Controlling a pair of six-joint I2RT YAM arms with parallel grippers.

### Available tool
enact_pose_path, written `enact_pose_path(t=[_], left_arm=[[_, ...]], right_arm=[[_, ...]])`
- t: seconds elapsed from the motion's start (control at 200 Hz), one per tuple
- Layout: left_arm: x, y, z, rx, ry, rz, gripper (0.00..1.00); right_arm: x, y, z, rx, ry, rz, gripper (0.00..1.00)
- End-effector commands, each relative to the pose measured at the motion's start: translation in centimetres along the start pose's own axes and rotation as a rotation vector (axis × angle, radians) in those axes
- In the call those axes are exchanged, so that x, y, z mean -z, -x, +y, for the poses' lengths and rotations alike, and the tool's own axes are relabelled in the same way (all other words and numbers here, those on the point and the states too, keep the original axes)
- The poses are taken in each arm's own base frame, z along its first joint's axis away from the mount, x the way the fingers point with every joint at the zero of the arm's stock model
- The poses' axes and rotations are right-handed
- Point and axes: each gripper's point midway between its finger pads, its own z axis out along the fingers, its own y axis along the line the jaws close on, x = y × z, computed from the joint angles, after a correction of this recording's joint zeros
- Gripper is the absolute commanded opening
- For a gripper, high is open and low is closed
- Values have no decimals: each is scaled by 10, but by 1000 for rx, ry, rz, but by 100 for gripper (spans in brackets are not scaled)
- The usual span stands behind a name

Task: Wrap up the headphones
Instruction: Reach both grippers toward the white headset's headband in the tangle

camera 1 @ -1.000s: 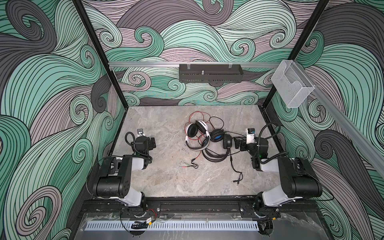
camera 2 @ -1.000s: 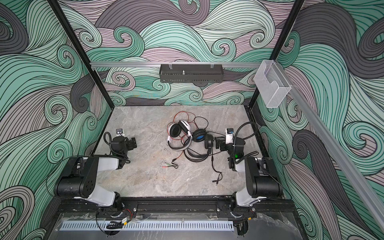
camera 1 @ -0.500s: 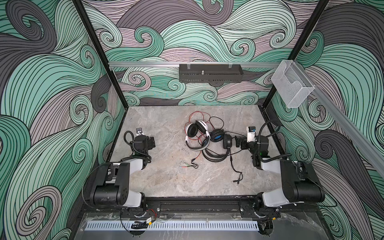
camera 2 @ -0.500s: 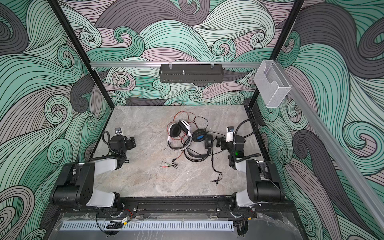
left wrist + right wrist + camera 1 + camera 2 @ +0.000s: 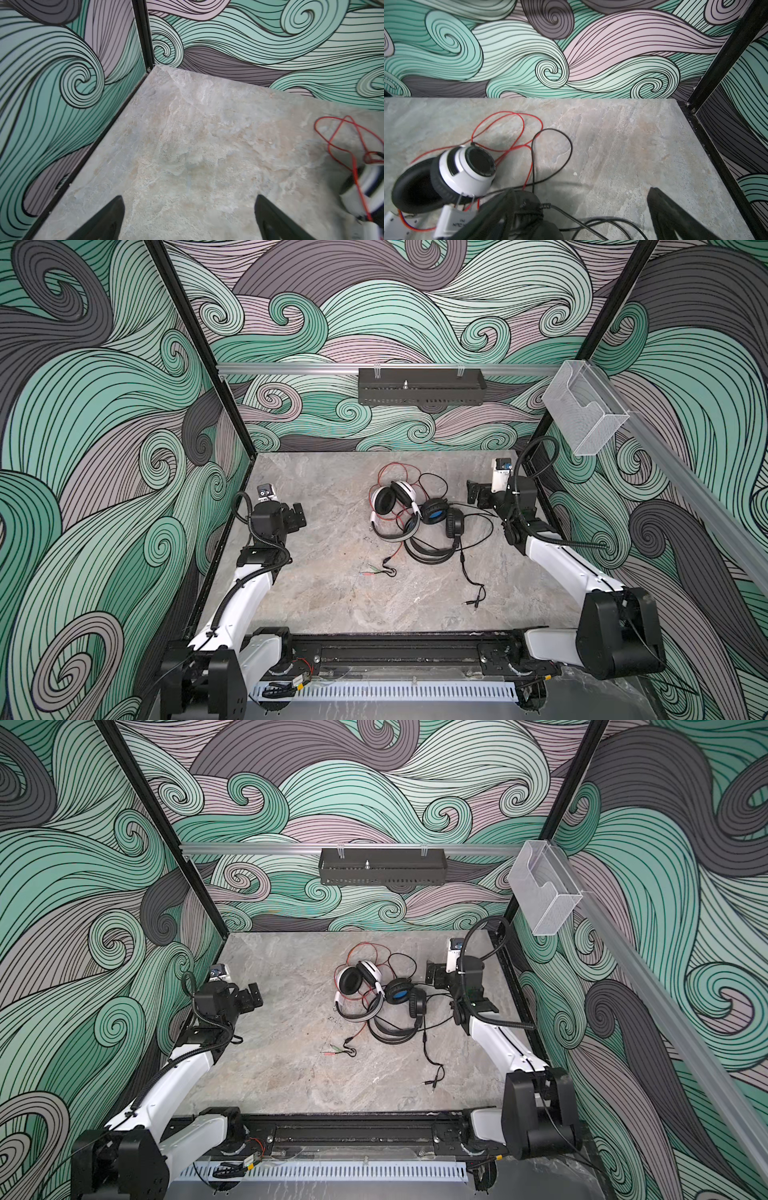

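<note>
The headphones lie tangled mid-table in both top views. The white headset [image 5: 392, 504] [image 5: 356, 981] has black ear pads, and its thin red cord [image 5: 397, 469] loops behind it. The black headset with blue accents [image 5: 436, 526] [image 5: 400, 1002] overlaps it, and its black cord [image 5: 468, 572] trails toward the front. My left gripper [image 5: 297, 516] [image 5: 189, 197] is open over bare table, left of the pile. My right gripper [image 5: 476, 495] [image 5: 581, 189] is open just right of the pile. One of its fingers hangs over the black headset [image 5: 529, 204], beside the white ear cup [image 5: 467, 168].
Thin green and red jack plugs [image 5: 374, 571] lie in front of the pile, and the black cord's plugs [image 5: 473, 602] lie nearer the front. A black tray [image 5: 419, 385] hangs on the back rail and a clear bin [image 5: 584, 410] on the right rail. Patterned walls close three sides.
Both arms have lifted their grippers higher. The right gripper has moved farther back beside the pile; the left has shifted slightly. The headphones have not moved.
</note>
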Motion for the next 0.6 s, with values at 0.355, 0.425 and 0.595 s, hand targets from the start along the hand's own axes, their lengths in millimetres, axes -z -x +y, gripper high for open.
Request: enact_pose_path(t=[0.355, 0.425, 0.595], left_arm=[[82, -17, -110, 139, -323, 459, 99], [91, -23, -132, 101, -379, 504, 98], [117, -40, -182, -67, -508, 632, 97]], right_arm=[[18, -50, 82, -17, 46, 424, 99], [30, -49, 96, -8, 88, 398, 99], [58, -59, 106, 12, 157, 486, 99]])
